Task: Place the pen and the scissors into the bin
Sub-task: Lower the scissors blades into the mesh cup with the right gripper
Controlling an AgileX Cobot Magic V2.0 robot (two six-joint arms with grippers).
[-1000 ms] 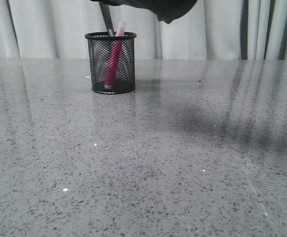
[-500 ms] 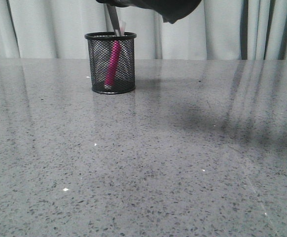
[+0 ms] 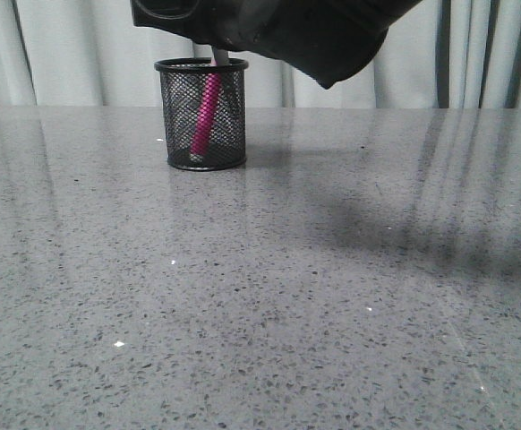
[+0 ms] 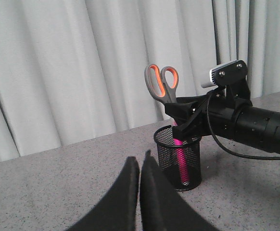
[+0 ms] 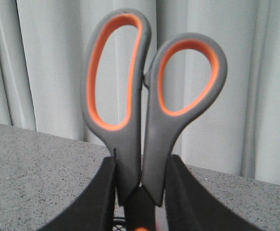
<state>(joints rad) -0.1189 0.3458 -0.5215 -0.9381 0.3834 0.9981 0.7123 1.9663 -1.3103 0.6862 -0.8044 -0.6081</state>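
A: Count check. What is sitting on the table (image 3: 332, 296)?

B: One bin (image 3: 201, 114), standing upright toward the far left. One pen (image 3: 206, 115) is leaning inside it, cap end up at the rim.

A: Scissors?

B: One pair of scissors (image 5: 152, 106). The right gripper (image 5: 140, 192) is clamping them just below the handles, loops up, directly over the bin. In the left wrist view the scissors (image 4: 162, 85) are standing vertical, blades pointing down toward the bin (image 4: 178, 156); I cannot tell how far the tips are reaching inside.

A: Arms?

B: Two. The right arm (image 4: 246, 122) is reaching in over the bin's rim. The left gripper (image 4: 140, 168) is hanging back, well apart from the bin, its two fingers pressed together and gripping nothing.

A: Pen visible from that side?

B: Yes, the pen (image 4: 181, 161) is showing pink through the mesh.
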